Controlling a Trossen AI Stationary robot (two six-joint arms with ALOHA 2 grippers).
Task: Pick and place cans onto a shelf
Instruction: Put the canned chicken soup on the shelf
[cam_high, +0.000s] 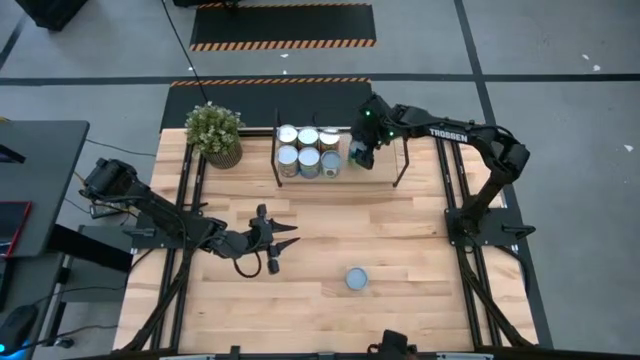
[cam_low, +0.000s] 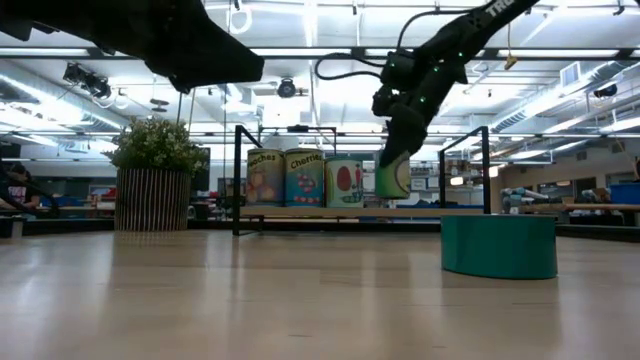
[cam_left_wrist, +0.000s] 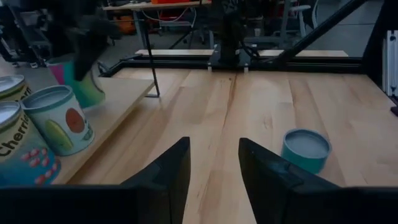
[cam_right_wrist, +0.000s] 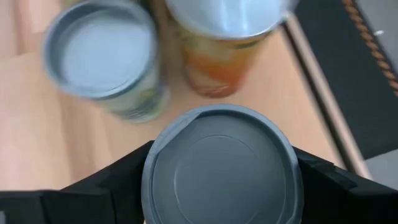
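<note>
The shelf (cam_high: 385, 172) stands at the table's far middle, with several cans (cam_high: 308, 150) upright on its left part. They also show in the low view (cam_low: 305, 178). My right gripper (cam_high: 360, 155) is over the shelf's right part, shut on a green can (cam_low: 393, 176). A teal can (cam_high: 356, 278) stands on its base on the table near the front, and shows in the left wrist view (cam_left_wrist: 305, 149). My left gripper (cam_high: 283, 238) is open and empty over the table's middle left, short of the teal can. My right gripper pinches the green can between its two fingers (cam_right_wrist: 127, 177), on opposite sides of its wall just below the grey top (cam_right_wrist: 222, 165). The fingers come from above, pointing down. The can hangs slightly tilted, just above the shelf surface (cam_low: 330, 211), beside the standing cans.
A potted plant (cam_high: 214, 133) stands at the far left, next to the shelf. The shelf's black end frames (cam_low: 486, 170) rise at both ends. Bare wooden tabletop (cam_high: 420, 250) lies between the shelf and the front edge.
</note>
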